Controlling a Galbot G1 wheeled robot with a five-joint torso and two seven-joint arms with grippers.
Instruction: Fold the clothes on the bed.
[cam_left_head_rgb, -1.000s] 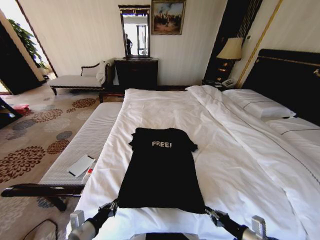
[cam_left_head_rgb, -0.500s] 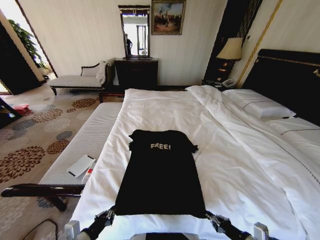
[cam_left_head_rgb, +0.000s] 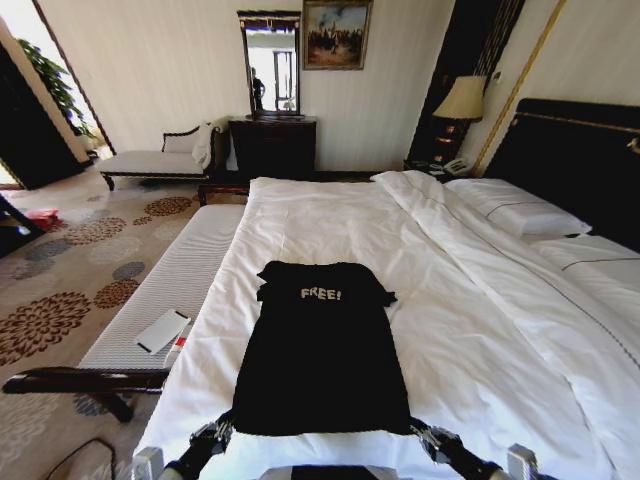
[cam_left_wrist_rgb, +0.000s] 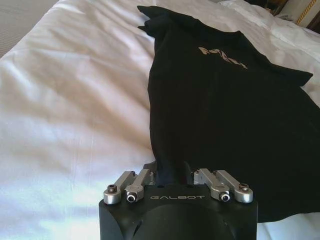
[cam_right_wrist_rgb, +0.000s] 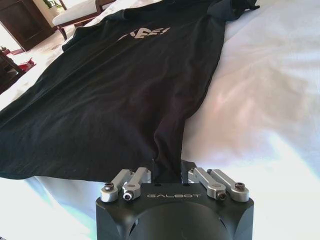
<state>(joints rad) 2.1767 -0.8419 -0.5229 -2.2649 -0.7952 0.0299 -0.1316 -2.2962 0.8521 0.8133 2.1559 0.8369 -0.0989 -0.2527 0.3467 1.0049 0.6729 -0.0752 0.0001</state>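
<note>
Both end effectors (cam_left_wrist_rgb: 172, 175) (cam_right_wrist_rgb: 167, 172) release the clothes' (cam_left_head_rgb: 320, 345) hem

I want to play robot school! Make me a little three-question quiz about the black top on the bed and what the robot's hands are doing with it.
1. True or false: the black top lies flat on the white bed with its lettering facing up.
2. Which part of the top is each hand letting go of? A) the shoulders B) a bottom corner C) the lettering
3. Fill in: the white word on the top reads ____.

Key:
1. True.
2. B: the left hand is letting go of one bottom corner, and the right hand is letting go of the other.
3. FREE!
</note>
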